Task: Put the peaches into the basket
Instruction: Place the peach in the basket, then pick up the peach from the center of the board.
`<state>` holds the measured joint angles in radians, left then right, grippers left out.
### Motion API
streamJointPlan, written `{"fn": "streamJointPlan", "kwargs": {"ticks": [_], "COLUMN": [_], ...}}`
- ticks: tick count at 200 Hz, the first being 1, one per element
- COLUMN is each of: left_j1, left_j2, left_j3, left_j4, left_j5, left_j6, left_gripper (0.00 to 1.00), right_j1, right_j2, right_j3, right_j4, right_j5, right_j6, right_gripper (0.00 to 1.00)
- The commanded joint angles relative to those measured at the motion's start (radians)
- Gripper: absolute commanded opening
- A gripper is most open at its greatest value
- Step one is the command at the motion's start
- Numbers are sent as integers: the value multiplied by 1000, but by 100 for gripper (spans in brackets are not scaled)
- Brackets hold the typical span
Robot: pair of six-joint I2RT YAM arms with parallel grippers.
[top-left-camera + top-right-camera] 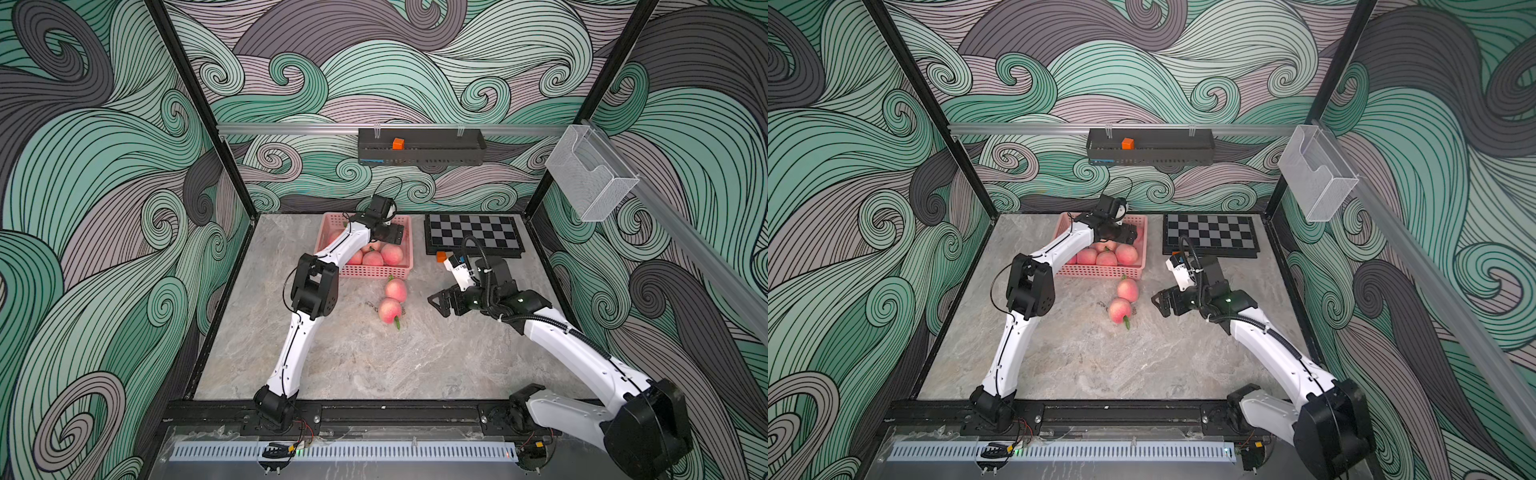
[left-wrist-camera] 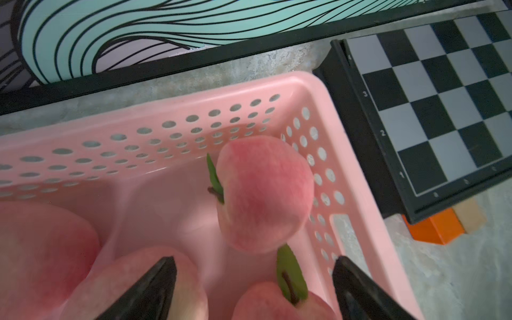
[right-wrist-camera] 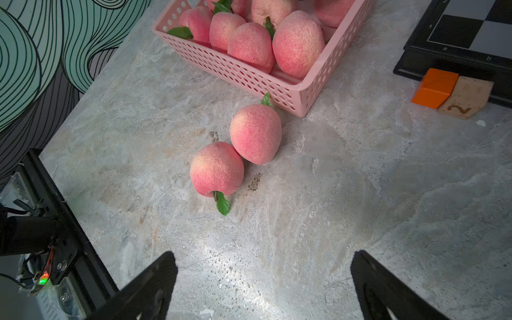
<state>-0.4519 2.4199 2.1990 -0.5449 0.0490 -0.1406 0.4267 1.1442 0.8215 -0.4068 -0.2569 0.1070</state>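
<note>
In a top view the left gripper (image 1: 392, 236) hangs over the basket (image 1: 374, 272); two peaches (image 1: 395, 289) sit outside, beside it. Left wrist: jaws spread, empty, a peach (image 2: 263, 194) lying inside. Lift straight, clear of the rim. Right wrist: right gripper (image 3: 264, 252) gapes, empty, facing the loose pair.

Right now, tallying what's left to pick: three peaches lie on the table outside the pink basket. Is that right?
No, only two peaches lie on the table outside the pink basket, as the right wrist view shows; the rest is right.
</note>
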Motion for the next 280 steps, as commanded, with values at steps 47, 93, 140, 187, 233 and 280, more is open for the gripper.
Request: {"fn": "streamJointPlan", "kwargs": {"ticks": [47,93,140,187,233,280], "left_j1": [6,5,2,2,2,2], "left_j2": [-269,-513,-761,-988,-1203,-1301], "left_j3": [-145,-426,-725,-1007,-1206,-1313], "left_j4": [37,56,-14,-44,-60,-40], "left_j5": [17,19,42,31,48,48], "left_j6": [8,-81,-152,-169,-213,-243], "left_gripper": [90,90,90,90,90,90], "right_j1": [131,165,217,272,297,304], "right_j2": [-49,-75,-51,61,212,365], "right_j3": [-14,-33,-42,-36,18,63], "right_j4": [-19,-32,-18,43,135,243], "right_j5": [68,100,123,123,121,108], "right_j6": [31,30,31,43,43,68], "right_gripper": [99,99,99,99,99,99]}}
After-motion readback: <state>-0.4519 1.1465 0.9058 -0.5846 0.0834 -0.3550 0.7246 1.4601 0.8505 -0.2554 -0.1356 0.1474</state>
